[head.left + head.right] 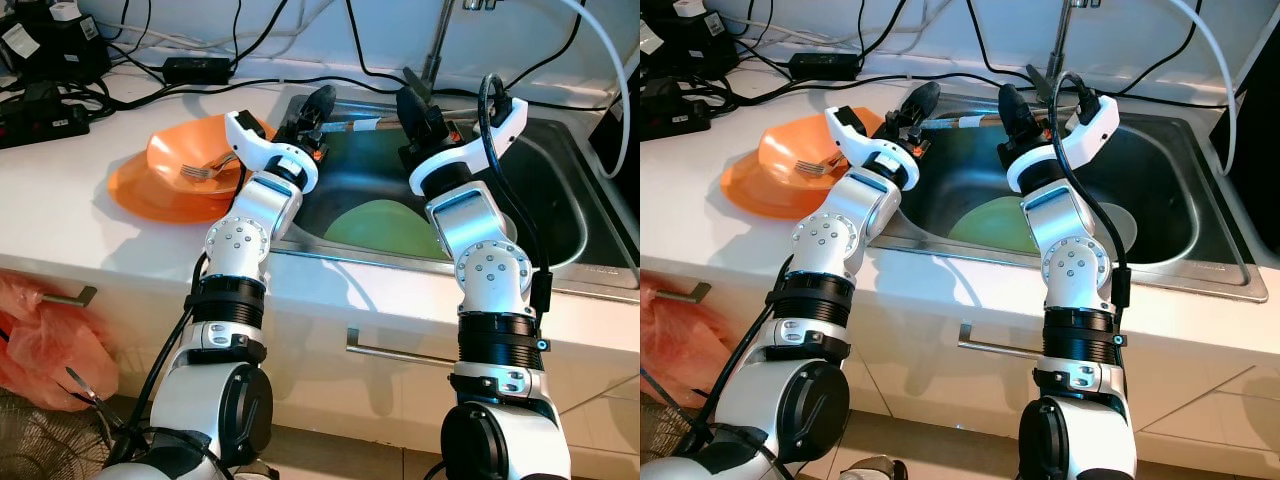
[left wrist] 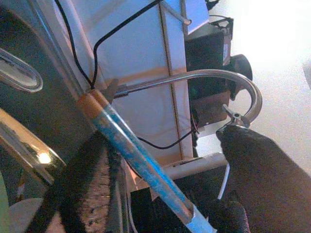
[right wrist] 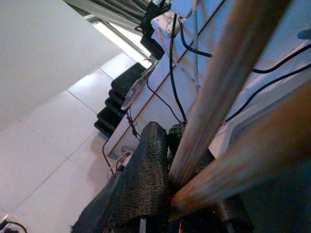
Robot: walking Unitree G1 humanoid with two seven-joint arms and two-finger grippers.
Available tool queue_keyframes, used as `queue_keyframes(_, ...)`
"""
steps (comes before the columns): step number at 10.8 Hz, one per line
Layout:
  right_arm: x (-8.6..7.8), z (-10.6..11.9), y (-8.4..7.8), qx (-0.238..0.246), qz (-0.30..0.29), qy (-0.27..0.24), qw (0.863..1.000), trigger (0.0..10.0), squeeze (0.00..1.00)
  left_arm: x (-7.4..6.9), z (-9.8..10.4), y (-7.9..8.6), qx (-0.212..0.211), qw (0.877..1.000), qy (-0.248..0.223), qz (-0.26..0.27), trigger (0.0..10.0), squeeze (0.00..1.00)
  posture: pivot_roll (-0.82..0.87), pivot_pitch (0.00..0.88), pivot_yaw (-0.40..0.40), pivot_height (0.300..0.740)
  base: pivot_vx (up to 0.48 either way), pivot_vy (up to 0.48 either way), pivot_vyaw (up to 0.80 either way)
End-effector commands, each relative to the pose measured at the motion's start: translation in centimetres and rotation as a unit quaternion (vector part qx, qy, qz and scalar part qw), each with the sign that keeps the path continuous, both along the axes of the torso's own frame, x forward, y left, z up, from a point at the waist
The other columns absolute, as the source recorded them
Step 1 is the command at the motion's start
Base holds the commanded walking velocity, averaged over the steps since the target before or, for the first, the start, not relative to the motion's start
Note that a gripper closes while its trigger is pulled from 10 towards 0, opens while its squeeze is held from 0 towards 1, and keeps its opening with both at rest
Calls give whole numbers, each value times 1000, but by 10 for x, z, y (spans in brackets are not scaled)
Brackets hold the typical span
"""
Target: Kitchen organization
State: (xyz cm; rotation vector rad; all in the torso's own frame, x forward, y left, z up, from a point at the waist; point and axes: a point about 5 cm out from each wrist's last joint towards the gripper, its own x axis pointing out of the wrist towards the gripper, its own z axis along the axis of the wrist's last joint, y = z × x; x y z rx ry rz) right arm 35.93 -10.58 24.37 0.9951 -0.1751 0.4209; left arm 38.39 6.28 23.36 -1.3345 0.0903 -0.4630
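White counter and steel sink (image 1: pixel 560 160) are far from tidied: chopsticks (image 1: pixel 350 124) are held over the basin, pinched by the right gripper (image 1: pixel 418 112), while a green plate (image 1: pixel 385 228) and orange bowl (image 1: pixel 195 152) with fork (image 1: pixel 205 170) wait.

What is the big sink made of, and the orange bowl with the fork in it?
The sink looks like brushed stainless steel: grey, dully shiny, with soft reflections along its rim. The orange bowl looks like plastic, going by its even bright colour and smooth, slightly glossy surface, though glazed ceramic can't be ruled out. The fork resting in it looks like metal: silvery and reflective.
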Motion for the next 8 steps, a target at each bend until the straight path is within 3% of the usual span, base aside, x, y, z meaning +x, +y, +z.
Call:
queue_keyframes(1,0,-1,1,-2,2,4,1000,0,0,-24,-17,-64,-70,994,41,-71,10000,1000,68,34,27,740,0,0,0)
queue_keyframes(8,0,-1,1,-2,2,4,1000,0,0,-24,-17,-64,-70,994,41,-71,10000,1000,68,34,27,740,0,0,0)
